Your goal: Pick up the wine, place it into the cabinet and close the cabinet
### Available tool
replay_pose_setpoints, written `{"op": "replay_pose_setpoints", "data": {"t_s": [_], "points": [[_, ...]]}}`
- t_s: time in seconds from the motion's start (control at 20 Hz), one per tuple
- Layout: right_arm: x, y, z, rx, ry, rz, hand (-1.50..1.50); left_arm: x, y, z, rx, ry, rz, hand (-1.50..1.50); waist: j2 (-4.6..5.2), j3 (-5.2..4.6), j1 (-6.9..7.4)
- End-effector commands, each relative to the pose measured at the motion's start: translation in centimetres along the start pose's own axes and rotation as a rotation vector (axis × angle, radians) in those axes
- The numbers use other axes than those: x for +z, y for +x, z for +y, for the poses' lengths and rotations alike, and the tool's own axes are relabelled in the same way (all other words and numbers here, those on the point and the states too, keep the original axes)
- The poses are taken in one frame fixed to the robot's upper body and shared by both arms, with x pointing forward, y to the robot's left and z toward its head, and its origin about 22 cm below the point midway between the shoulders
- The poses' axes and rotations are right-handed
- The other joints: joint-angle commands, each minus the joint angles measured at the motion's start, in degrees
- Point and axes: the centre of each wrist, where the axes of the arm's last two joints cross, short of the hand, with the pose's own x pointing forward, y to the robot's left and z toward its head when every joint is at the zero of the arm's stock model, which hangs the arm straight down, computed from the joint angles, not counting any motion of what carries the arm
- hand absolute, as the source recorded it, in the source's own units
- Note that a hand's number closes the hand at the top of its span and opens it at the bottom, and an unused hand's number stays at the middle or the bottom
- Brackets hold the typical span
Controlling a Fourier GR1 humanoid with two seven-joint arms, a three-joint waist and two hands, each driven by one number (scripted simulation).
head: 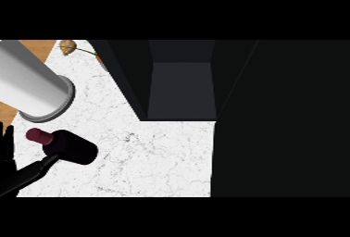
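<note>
Wine bottle [71, 146], dark body with a maroon cap pointing up-left, sits on the white marble counter [157, 157] at lower left, well apart from the cabinet. Cannot tell if it stands or lies. Left hand [21, 177] enters at the lower-left edge, spread: one straight black finger [7, 141] points up along the edge, another straight digit reaches out and touches the bottle's lower side. Nothing curls round the bottle. Large grey cylinder [31, 78] slants in from the upper left, its end just above the cap. Dark cabinet [181, 83] is open at top centre, recess visible. Small tan object [67, 46] lies near the top.
</note>
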Motion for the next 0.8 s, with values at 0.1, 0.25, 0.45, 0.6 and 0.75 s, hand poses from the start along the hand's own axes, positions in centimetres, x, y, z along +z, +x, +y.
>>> {"op": "replay_pose_setpoints", "data": {"t_s": [0.1, 0.25, 0.45, 0.6, 0.75], "points": [[0.5, 1.1, 0.6, 0.002, 0.027, 0.001, -1.5, 1.7, -3.4, 2.5, -0.04, 0.015, 0.037, -1.5, -0.01, -0.01, 0.04], [1.6, 1.3, 0.3, -0.007, 0.013, -0.008, -1.5, -0.7, -2.6, 3.0, -0.015, -0.002, 0.051, -1.5, -0.02, 0.01, -0.15], [0.1, -0.8, 0.7, 0.003, 0.01, 0.004, -1.5, 0.5, -4.7, 2.6, -0.039, -0.013, 0.05, -1.5, 0.01, 0.01, -0.02], [0.0, -1.0, 1.3, 0.001, 0.008, 0.0, -1.5, 2.1, -6.4, 2.5, -0.034, 0.007, 0.059, -1.5, 0.0, 0.01, 0.01], [-0.5, 0.5, 0.1, -0.019, 0.001, -0.011, -1.5, 2.2, -9.6, 2.9, -0.007, -0.02, 0.073, -1.5, 0.04, -0.01, -0.05]]}}
